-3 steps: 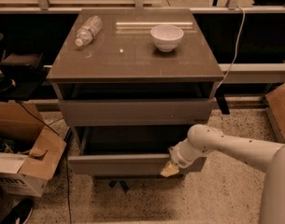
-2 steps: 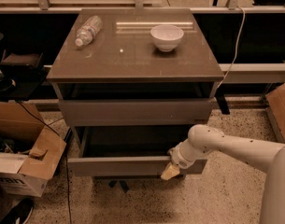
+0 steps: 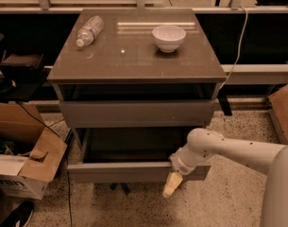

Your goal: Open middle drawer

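The middle drawer (image 3: 120, 171) is pulled out toward me, and its dark shallow tray (image 3: 134, 145) shows behind the flat grey-brown front. My gripper (image 3: 173, 184) is at the right part of that front. Its yellowish tip hangs just below the front's lower edge. The white arm (image 3: 228, 150) reaches in from the right. The top drawer front (image 3: 136, 113) above stands slightly out, with a dark gap under the cabinet top. The bottom drawer is hidden under the open middle one.
A white bowl (image 3: 169, 37) and a lying plastic bottle (image 3: 89, 30) rest on the cabinet top (image 3: 134, 63). Cardboard boxes (image 3: 25, 169) stand on the floor at left, another box (image 3: 283, 110) at right. A white cable (image 3: 238, 41) hangs at back right.
The middle drawer front has come slightly farther out toward me, and the gripper with it. The gripper has also opened fully. Nothing else moved.
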You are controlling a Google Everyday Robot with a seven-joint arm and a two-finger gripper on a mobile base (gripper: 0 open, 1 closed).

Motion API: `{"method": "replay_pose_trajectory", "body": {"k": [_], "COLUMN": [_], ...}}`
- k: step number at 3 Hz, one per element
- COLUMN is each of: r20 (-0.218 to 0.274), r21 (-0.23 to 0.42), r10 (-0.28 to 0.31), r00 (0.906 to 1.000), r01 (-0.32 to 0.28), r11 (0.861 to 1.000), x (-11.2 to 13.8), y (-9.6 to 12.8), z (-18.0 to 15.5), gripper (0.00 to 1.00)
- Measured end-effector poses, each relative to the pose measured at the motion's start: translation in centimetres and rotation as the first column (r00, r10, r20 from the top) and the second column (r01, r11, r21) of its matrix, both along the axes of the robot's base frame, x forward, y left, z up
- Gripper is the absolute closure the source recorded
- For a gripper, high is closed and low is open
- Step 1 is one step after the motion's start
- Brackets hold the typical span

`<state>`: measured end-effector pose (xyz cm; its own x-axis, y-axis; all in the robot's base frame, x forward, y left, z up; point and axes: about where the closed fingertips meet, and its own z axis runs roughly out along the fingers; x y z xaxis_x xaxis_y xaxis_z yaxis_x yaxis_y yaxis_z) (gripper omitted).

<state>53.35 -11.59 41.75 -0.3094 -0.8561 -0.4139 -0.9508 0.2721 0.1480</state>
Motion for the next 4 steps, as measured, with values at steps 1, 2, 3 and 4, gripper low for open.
{"method": "replay_pose_trajectory", "body": {"k": [1, 2, 3, 4], "r20": [0.0, -0.082, -0.1, -0.1], "r21": [0.0, -0.011, -0.012, -0.012], "r10": [0.0, -0.007, -0.011, -0.011], "r00": [1.0, 0.9966, 0.995, 0.9949], "r01": [0.0, 0.006, 0.009, 0.009], "r11": [1.0, 1.0, 1.0, 1.0], "x": [0.0, -4.3, -5.1, -5.1], "y": [0.0, -0.6, -0.8, -0.8], "z": [0.0, -0.7, -0.6, -0.3], "gripper": [0.0, 0.0, 0.18, 0.42]}}
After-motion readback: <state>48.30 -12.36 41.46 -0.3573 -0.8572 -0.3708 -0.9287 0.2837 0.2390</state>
